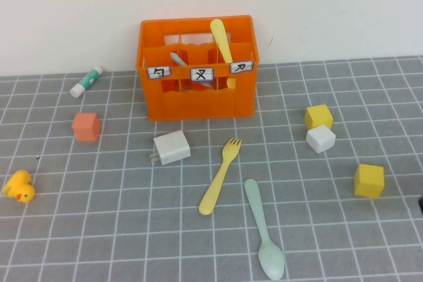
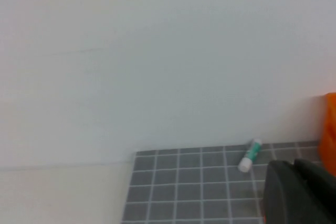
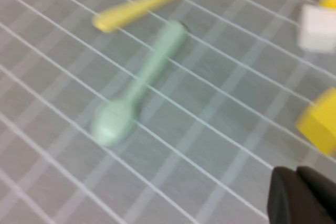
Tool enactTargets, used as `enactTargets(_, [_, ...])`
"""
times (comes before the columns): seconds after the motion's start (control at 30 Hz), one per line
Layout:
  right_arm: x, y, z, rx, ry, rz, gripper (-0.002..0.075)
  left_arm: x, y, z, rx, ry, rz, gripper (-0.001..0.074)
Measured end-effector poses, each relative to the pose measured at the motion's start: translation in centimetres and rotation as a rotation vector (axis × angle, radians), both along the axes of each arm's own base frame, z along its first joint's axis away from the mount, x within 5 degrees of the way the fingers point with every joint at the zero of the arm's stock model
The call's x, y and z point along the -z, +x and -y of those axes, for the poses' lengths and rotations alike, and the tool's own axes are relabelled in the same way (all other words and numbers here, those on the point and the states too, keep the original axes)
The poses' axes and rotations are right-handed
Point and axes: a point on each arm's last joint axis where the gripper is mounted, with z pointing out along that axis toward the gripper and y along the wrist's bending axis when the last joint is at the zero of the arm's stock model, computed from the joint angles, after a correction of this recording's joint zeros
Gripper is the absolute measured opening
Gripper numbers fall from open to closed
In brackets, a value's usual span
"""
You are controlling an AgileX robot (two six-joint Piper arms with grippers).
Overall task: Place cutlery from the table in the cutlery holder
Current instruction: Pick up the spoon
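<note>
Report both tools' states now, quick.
Left tool: shut, holding nothing, up high, away from the tube.
Right tool: shut, empty, right of the spoon.

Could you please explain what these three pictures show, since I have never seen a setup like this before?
This is a two-armed table robot. One picture looks down from a raised camera; the other two come from cameras on each wrist.

On the grey gridded table mat stands a bright orange plastic crate, the cutlery holder. A yellow plastic knife and a grey utensil already stand in it. A yellow plastic fork and a pale mint-green spoon lie in front.

Also there: a yellow rubber duck, a white-and-green tube, a white charger plug, and small orange, yellow and white cubes.

The left gripper is well away from the tube, shut and holding nothing. The right gripper hovers to the right of the spoon, also shut and holding nothing.
</note>
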Motion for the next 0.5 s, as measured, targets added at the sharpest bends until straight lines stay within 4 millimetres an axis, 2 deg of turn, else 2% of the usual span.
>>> enactTargets(0.1, [-1.7,0.5,-0.7,-0.065,0.056,-0.016,-0.0003,2.9,-3.4,-0.9,0.027,-0.077,0.058,0.0])
enactTargets(0.2, [-3.6,1.3,-1.3,-0.128,0.114,-0.022,-0.0003,6.5,-5.5,-1.3,0.054,-0.143,0.088,0.0])
enactTargets(0.37, [-5.5,3.5,-2.3,-0.189,0.109,-0.008,-0.0002,11.2,-6.5,-1.4,0.063,-0.191,0.069,0.0])
enactTargets(0.5, [-5.2,5.2,-5.3,-0.281,-0.003,-0.1,-0.0001,13.5,-6.0,-1.3,0.068,-0.14,0.049,0.0])
